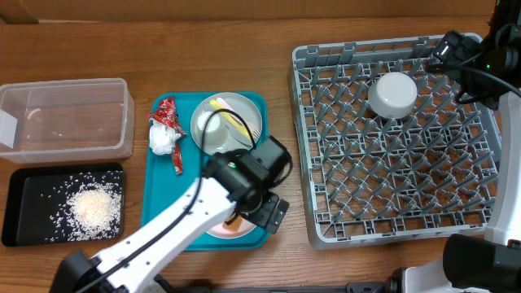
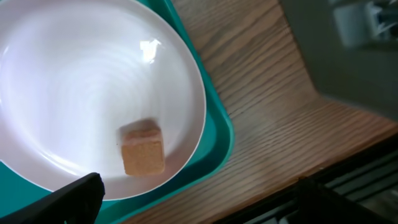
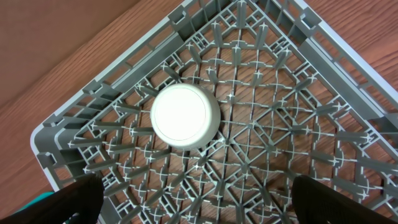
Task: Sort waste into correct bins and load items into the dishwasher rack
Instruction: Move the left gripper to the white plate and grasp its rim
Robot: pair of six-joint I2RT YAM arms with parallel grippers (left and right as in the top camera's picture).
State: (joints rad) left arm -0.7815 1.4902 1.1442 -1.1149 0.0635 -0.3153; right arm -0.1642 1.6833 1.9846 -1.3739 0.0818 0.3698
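One orange food cube (image 2: 142, 148) sits on the white plate (image 2: 74, 81) — left gripper (image 2: 198, 200), spread wide, should straddle it squarely before closing.

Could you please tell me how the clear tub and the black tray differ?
The clear tub is see-through and deep; the black tray is opaque and shallow. The black tray holds a heap of rice; the clear tub has no such heap. Both are rectangular.

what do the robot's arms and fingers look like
The left arm is a white tube with a black cable along it and chunky black joints at the wrist. The right arm is white with black joints, dark cables and a small green light. Both wrist views show black fingers.
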